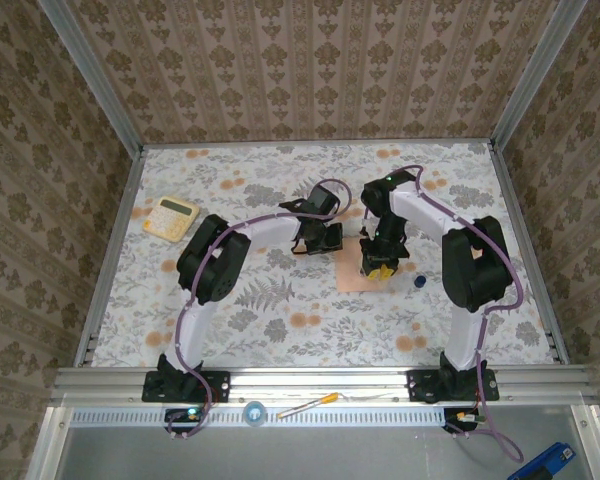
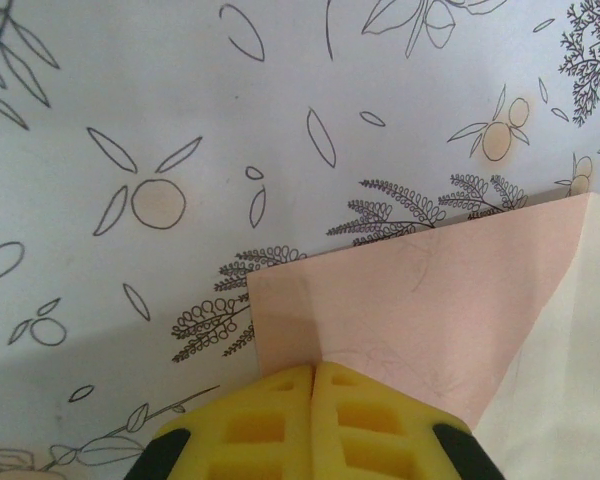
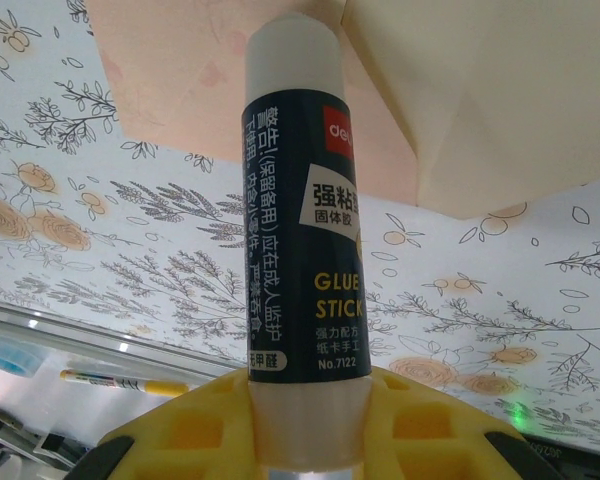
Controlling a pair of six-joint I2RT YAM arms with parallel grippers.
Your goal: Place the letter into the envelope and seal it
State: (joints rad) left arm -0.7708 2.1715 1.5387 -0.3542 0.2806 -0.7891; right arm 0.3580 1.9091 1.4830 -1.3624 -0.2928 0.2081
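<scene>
**Asker:** Envelope (image 1: 352, 272), where does it lie?

**Me:** Flat on the flowered table (image 1: 280, 320), about the middle, between my two arms. From my left wrist I see a salmon-pink face and a paler cream face beside it, meeting along a slanting edge. I cannot tell the letter apart from it.

**Asker:** And your left fingers?

**Me:** My left fingers (image 2: 302, 405) are pressed together with no gap, their yellow tips at the near edge of the pink paper. Whether any paper is nipped between them I cannot tell.

**Asker:** The right ones?

**Me:** My right fingers (image 1: 380, 268) stand a little apart, clamped on a glue stick (image 3: 300, 200). It has a dark blue label and a bare white end, and it points at the envelope near where pink meets cream. I cannot tell whether it touches.

**Asker:** What else is around?

**Me:** A small dark blue cap (image 1: 420, 283) sits just right of the envelope. A yellow calculator (image 1: 170, 217) lies well apart at the far left. A pen (image 1: 305, 405) with a yellow end rests on the metal rail between my bases.
</scene>
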